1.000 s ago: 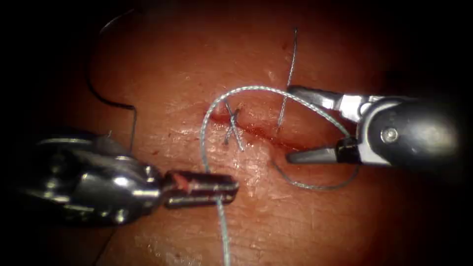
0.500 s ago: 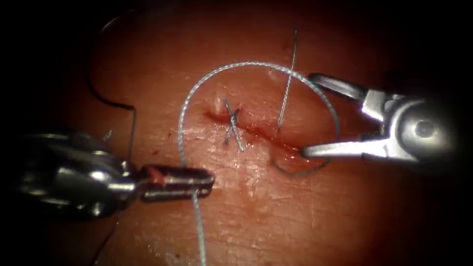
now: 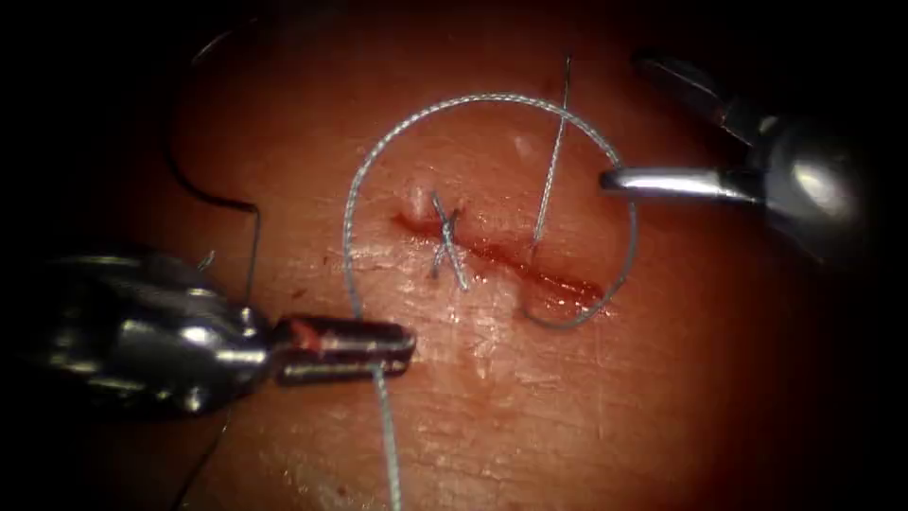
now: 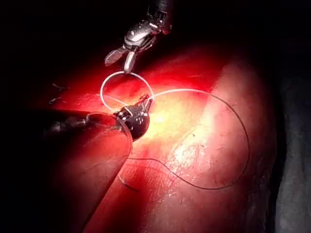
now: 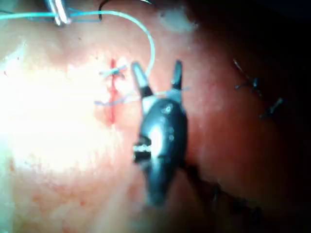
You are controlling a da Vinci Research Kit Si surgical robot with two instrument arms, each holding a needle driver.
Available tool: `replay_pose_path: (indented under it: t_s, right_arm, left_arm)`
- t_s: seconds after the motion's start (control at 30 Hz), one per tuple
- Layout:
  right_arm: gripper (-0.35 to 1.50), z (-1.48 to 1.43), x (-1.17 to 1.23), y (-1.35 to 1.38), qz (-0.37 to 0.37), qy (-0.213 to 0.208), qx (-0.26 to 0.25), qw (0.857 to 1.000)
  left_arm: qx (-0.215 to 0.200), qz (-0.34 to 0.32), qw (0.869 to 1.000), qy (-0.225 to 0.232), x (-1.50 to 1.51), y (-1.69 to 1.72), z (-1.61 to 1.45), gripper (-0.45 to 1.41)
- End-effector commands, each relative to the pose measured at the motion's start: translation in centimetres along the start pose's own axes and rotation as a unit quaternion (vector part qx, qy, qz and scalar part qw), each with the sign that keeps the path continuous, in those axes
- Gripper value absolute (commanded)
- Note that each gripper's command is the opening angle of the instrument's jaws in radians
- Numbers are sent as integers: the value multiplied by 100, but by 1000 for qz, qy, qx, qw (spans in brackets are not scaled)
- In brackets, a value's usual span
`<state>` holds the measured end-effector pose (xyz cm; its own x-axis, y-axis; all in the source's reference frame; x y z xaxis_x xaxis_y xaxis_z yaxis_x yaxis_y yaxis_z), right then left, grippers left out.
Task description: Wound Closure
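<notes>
Pale thread (image 3: 492,97) loops over the cut (image 3: 501,255); left fingers (image 3: 345,348) clamp it; right fingers (image 3: 662,128), beside the loop, spread empty above glistening tissue (image 3: 567,397).

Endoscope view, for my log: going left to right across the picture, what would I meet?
Left tool shut on the thread → knotted stitch on the cut → upright thread end → right tool, jaws open, holding nothing.
</notes>
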<state>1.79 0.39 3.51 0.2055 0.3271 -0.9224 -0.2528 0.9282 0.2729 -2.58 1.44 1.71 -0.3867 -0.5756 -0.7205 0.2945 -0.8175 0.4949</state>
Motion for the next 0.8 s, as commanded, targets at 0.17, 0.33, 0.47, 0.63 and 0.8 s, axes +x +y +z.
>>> replay_pose_path:
  t_s: [0.17,0.33,0.47,0.63,0.8]
  right_arm:
    - [-35,13,-23,23,-9,-41,-19,999]
    - [-35,18,-32,20,-13,-45,-22,999]
    - [-35,24,-31,16,-13,-45,-24,999]
    - [-35,41,-33,1,-14,-31,2,999]
    - [-35,50,-27,-5,12,-12,20,1000]
  left_arm:
    - [1,0,1000,1,-2,-3,9,-45]
    - [1,-1,1000,1,-3,-4,10,-45]
    - [1,-2,1000,1,-4,-6,11,-45]
    - [2,-4,1000,-3,-9,-13,22,-45]
    - [5,-10,1000,-9,-19,-9,39,-45]
